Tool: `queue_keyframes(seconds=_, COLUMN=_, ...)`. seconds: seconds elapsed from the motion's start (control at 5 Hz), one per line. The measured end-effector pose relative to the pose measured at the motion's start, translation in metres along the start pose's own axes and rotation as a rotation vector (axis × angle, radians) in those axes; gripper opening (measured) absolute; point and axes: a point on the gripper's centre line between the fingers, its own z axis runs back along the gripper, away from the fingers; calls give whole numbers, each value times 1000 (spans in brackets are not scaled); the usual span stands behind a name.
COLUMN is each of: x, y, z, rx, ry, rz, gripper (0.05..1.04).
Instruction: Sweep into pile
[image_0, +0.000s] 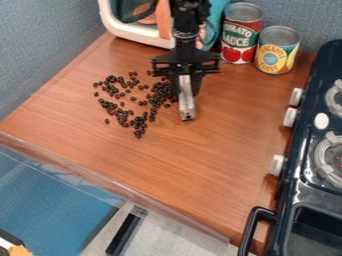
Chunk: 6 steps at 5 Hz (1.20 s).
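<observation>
Noting, nearest the camera, the black handle (251, 227) of the toy stove (292, 182), jutting out from the stove's front, to the right of the wooden counter's near corner. Locating the beans (142, 103), small and dark, on the wood to the picture's left of the gripper (190, 92); lying in a loose, broken ring, with strays at the rim and a denser band just beside the gripper.

Reading the jaws as clenched on a narrow silvery tool (187, 107), probably a sweeper; not making out its exact form. Holding it roughly upright with its end low, at or near the wood, presumably for pushing at bean level instead of passing over the top. Standing it at the dense side of the spread, well placed for driving beans inward, away from the stove.

Finding the red can (241, 37) and the yellow can (277, 52) standing together at the back, near the wall, presumably for leaving the sweeping area free.

Judging the gathering as partial at best: not forming one pile. Probably calling next for short, low strokes toward the middle of the ring, then for working round to the outer strays. Risking rolling and scattering under a fast stroke, or leaving beans behind a tool so narrow.
</observation>
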Motion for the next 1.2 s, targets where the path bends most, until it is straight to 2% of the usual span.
queue_keyframes(seconds=0.4, x=-6, y=25, z=0, rx=24, ry=3, rz=-2, gripper=359)
queue_keyframes(seconds=0.6, x=-8, y=43, z=1, rx=28, ry=22, rz=17, gripper=359)
queue_keyframes(seconds=1.0, x=-19, y=74, z=7, rx=2, ry=58, rz=31, gripper=359)
queue_keyframes(seconds=1.2, x=-19, y=86, z=23, rx=-21, ry=22, rz=28, gripper=359)
